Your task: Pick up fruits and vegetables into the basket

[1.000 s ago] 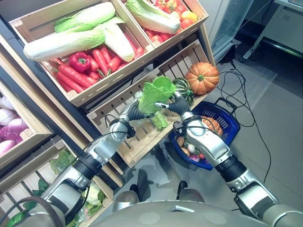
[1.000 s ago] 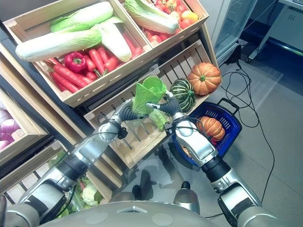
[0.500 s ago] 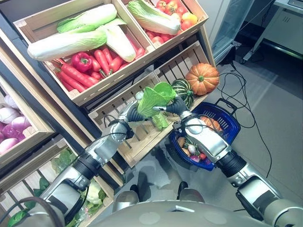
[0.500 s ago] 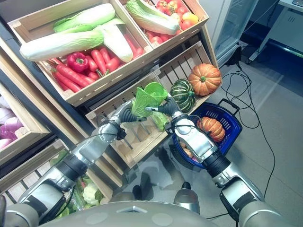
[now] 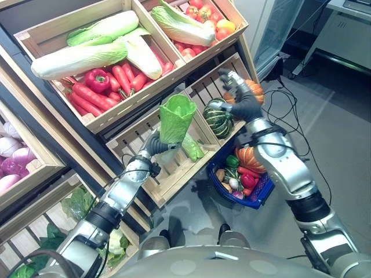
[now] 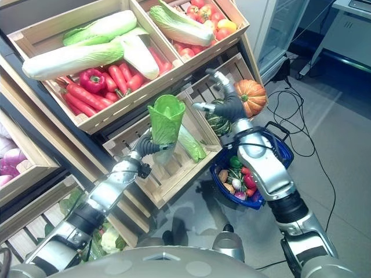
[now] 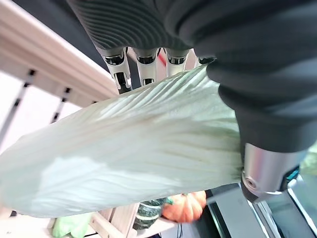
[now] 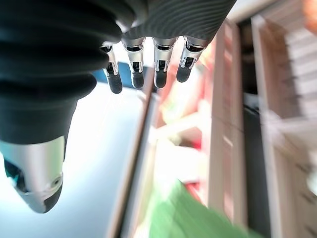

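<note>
Left eye view: left hand (image 5: 155,142) grips a green cabbage (image 5: 175,117) upright above the wooden crate (image 5: 174,174), well left of the blue basket (image 5: 262,191). Right eye view: right hand (image 6: 227,103) raised near the striped squash (image 6: 215,123), fingers spread, empty. Left wrist view: fingers (image 7: 144,64) and thumb wrapped round the pale stalk. Right wrist view: fingers (image 8: 134,64) straight. Best carry it rightward, keep grip firm, lower over the basket before letting go.
</note>
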{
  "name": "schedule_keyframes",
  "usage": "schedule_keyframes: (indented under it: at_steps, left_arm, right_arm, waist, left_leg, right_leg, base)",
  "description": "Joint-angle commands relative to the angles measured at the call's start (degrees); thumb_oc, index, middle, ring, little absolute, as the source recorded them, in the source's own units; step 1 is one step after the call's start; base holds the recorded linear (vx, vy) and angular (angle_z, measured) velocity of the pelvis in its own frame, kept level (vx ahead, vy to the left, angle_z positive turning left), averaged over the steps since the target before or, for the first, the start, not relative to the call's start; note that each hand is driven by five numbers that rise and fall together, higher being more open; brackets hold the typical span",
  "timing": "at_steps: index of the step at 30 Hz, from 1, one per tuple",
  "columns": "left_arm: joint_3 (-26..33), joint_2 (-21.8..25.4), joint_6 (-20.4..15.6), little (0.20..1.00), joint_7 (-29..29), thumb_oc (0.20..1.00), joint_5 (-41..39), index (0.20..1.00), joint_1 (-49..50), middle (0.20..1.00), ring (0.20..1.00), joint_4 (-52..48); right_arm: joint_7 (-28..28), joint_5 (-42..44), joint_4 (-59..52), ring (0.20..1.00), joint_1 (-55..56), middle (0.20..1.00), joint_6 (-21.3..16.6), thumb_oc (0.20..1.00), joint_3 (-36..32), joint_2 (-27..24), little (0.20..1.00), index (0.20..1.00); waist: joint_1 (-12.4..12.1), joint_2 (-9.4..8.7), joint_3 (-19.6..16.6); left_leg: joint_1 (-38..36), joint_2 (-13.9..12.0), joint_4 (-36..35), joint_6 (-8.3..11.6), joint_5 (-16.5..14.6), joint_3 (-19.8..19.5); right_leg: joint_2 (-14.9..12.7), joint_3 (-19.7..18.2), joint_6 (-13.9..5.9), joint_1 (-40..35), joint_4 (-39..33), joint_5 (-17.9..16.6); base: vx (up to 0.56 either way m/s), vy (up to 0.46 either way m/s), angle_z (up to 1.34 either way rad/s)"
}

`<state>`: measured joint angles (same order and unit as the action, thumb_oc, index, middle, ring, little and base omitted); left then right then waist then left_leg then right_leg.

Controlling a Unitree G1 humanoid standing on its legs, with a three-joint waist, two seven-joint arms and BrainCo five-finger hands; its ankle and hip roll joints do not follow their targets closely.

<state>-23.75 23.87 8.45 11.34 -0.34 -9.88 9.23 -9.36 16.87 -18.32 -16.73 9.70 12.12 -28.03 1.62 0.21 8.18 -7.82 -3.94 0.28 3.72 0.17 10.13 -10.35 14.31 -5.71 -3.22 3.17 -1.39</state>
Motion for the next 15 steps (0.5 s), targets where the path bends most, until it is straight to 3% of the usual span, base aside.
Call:
schedule_keyframes:
  at_steps: [1, 7, 12, 15]
  left_arm:
    - [4.37, 2.01, -6.54, 0.2, 3.56, 0.2, -4.24, 0.2, -2.95, 0.2, 0.2, -0.94]
    - [8.74, 1.88, -8.38, 0.2, 3.46, 0.2, -13.37, 0.2, -1.33, 0.2, 0.2, -4.05]
    - [10.23, 0.18, -8.35, 0.2, 0.44, 0.2, -23.07, 0.2, -1.5, 0.2, 0.2, -7.24]
    - [9.66, -0.8, -7.82, 0.2, -0.56, 0.2, -24.97, 0.2, -2.18, 0.2, 0.2, -8.4]
  right_arm:
    - [-2.29, 0.45, -3.82, 1.0, 1.48, 1.0, -4.59, 1.0, -3.71, -0.33, 1.0, 1.0]
    - [-3.25, -0.53, -1.79, 1.0, 6.95, 1.0, -4.05, 1.0, -5.48, -0.81, 1.0, 1.0]
    - [-1.25, -3.63, 0.9, 1.0, 7.54, 1.0, -2.8, 1.0, -2.26, 0.35, 1.0, 1.0]
    - [-0.85, -2.98, 1.5, 1.0, 6.17, 1.0, -2.57, 1.0, -0.08, 1.05, 1.0, 1.0]
  waist:
    - [0.56, -1.84, -0.92]
    - [1.37, -1.77, -0.9]
    - [1.42, -1.55, -0.99]
    - [1.21, -1.43, -1.02]
  left_leg:
    - [0.16, 1.48, 4.84, -3.1, -10.01, 3.85]
    - [-0.29, 1.56, 4.95, -3.38, -10.19, 4.18]
    - [-0.76, 1.49, 4.74, -3.41, -9.84, 4.06]
    - [-0.86, 1.48, 4.57, -3.38, -9.63, 3.95]
  right_leg:
    - [-4.51, -1.68, -4.27, 1.03, 1.85, 0.09]
    - [-4.45, -2.05, -4.36, 1.11, 2.05, 0.22]
    - [-4.18, -2.15, -4.29, 0.66, 1.95, 0.48]
    - [-4.05, -1.96, -4.19, 0.35, 1.82, 0.66]
  base:
    - [0.0, 0.018, -0.12]
    - [0.0, 0.003, -0.07]
    - [0.01, -0.004, -0.04]
    - [0.0, 0.0, 0.0]
